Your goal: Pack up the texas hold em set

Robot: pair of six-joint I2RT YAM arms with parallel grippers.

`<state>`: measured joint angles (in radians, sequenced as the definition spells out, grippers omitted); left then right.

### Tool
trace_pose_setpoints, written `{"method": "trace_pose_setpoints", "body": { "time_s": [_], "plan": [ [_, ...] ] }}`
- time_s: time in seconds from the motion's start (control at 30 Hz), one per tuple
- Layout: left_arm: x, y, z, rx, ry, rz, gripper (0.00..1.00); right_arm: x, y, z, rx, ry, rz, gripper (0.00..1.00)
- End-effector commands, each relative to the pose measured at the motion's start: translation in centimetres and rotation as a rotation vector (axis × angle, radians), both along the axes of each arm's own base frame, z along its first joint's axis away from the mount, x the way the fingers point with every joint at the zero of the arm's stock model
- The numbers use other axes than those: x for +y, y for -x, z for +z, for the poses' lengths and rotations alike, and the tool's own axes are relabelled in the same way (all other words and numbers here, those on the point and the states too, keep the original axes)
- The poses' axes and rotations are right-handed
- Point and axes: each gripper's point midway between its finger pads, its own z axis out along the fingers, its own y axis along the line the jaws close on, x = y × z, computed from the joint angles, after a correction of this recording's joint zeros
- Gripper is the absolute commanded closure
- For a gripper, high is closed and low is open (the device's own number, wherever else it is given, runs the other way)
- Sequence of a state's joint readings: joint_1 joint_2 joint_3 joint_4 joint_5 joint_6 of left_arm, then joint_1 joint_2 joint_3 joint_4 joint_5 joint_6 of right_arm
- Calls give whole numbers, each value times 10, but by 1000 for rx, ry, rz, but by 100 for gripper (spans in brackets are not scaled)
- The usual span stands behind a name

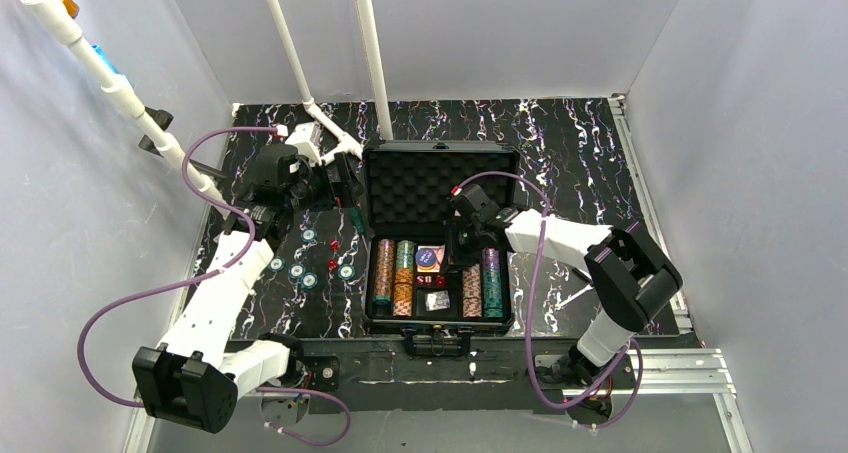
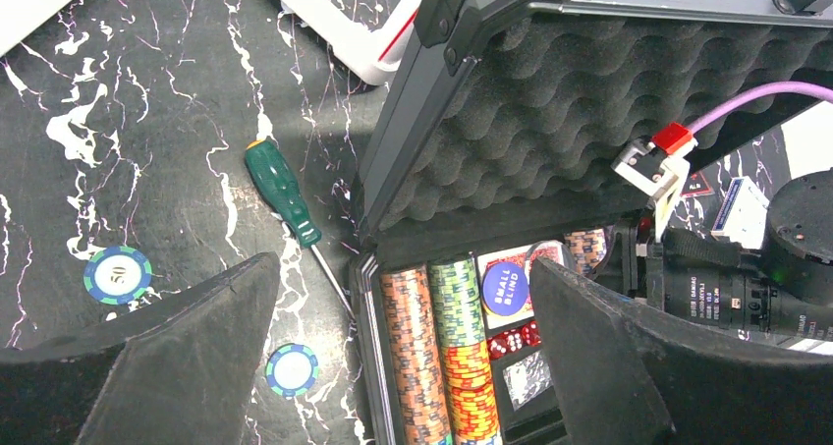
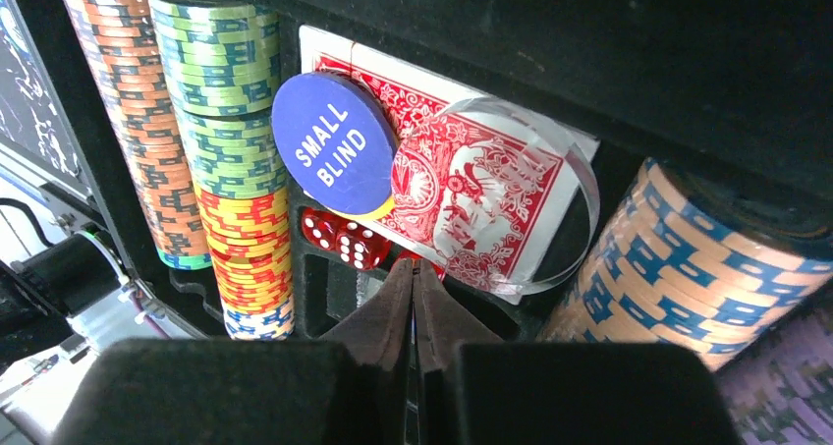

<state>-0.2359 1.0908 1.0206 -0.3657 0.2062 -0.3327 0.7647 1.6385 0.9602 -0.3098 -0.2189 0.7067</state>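
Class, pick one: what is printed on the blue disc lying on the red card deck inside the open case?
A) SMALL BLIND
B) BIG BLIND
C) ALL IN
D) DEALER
A: the blue disc reads SMALL BLIND in white letters, legible in both wrist views.

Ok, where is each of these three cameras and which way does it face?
Top external: high behind the arm bases, looking down on the table and open black case; both arms show.
Left wrist: left of the case, facing its foam lid and chip rows; the left gripper, open, frames the bottom.
Right wrist: just above the case's middle, looking down at card deck and red dice; the right gripper, shut, shows below.
Shared: both wrist views catch the SMALL BLIND button.
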Motion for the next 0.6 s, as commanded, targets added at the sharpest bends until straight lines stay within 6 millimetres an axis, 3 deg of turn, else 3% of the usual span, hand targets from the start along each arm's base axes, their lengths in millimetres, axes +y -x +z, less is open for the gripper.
{"method": "trace_pose_setpoints", "body": {
  "time_s": [0.0, 0.1, 0.23, 0.4, 0.57],
  "plan": [
    [-1, 0, 0, -4, -4, -10, 1, 5, -14, 6, -30, 1, -1, 92],
    [-2, 0, -1, 1, -3, -13, 1, 5, -14, 9, -23, 6, -2, 88],
    [-2, 0, -1, 1, -3, -11, 1, -4, -6, 17, -144, 84, 31, 69],
    [-4, 1, 1, 0, 10, -21, 1, -13, 9, 5, -192, 236, -15, 63],
    [-3, 1, 3, -8, 6, -15, 1, -13, 5, -3, -234, 304, -43, 56]
  ]
}}
